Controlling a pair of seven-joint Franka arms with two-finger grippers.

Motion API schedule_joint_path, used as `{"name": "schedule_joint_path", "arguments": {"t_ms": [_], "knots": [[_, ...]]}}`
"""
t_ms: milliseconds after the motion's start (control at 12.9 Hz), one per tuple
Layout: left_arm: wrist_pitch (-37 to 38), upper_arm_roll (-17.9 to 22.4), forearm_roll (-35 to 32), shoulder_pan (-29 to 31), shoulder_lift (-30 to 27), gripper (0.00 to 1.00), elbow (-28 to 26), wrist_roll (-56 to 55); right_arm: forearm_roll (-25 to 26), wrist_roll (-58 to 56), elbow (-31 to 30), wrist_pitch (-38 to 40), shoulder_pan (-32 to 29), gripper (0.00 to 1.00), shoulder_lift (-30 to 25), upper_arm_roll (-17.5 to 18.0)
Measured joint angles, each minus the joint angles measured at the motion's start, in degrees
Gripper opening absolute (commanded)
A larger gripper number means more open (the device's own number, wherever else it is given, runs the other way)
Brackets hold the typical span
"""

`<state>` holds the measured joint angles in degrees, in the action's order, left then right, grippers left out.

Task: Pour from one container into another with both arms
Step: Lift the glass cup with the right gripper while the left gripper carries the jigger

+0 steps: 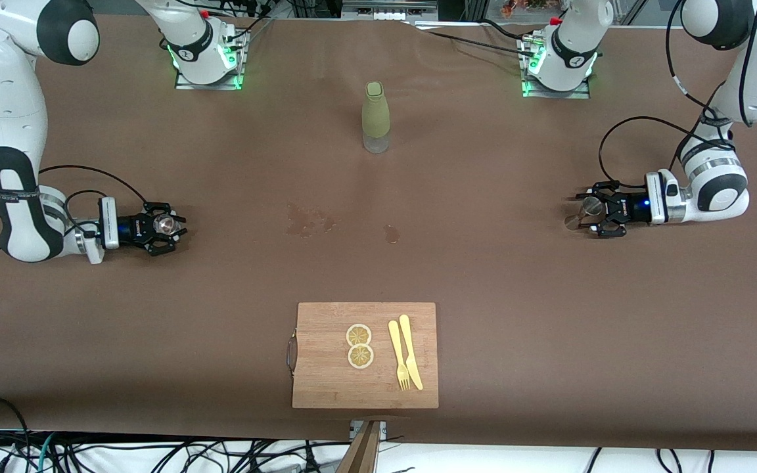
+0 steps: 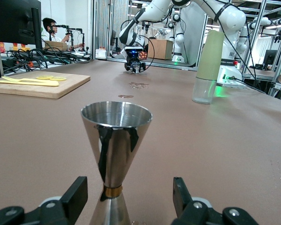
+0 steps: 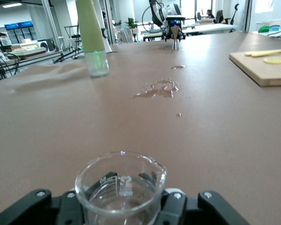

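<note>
Two hands sit low at opposite ends of the brown worktop. The left hand, fingers spread, brackets a steel jigger standing upright, no contact visible. The right hand cradles a small glass beaker between its fingers. Between them lie open brown surface and spilled puddles. A green-sleeved bottle stands toward the bases; a cutting board with lemon slices, fork and knife lies by the near edge.
</note>
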<state>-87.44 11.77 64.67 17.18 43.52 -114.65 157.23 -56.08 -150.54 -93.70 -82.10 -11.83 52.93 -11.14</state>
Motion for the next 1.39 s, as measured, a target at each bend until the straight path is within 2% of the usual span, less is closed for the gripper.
{"name": "schedule_joint_path", "arguments": {"t_ms": [155, 542, 1160, 1315, 1393], "knots": [[0.1, 0.0, 0.0, 0.0, 0.0, 0.74, 0.0, 0.1, 0.0, 0.1, 0.8, 2.2, 0.0, 0.21, 0.0, 0.8], [0.4, 0.3, 0.0, 0.0, 0.0, 0.62, -0.1, 0.2, -2.1, 3.0, 0.9, 8.6, 0.9, 0.19, 0.1, 2.5], [1.1, 1.3, 0.0, 0.0, 0.0, 0.53, -0.3, 0.6, -2.4, 10.3, 1.3, 9.4, 6.6, 0.19, 0.1, 4.2], [1.2, 1.3, 0.0, -0.1, 0.1, 0.47, -0.4, 0.6, -3.1, 10.6, 1.4, 9.4, 6.9, 0.19, 0.1, 4.8], [1.2, 1.3, 0.0, -0.1, 0.3, 0.4, -0.4, 0.7, -3.3, 11.2, 1.4, 9.4, 7.0, 0.19, 0.1, 5.2]]}}
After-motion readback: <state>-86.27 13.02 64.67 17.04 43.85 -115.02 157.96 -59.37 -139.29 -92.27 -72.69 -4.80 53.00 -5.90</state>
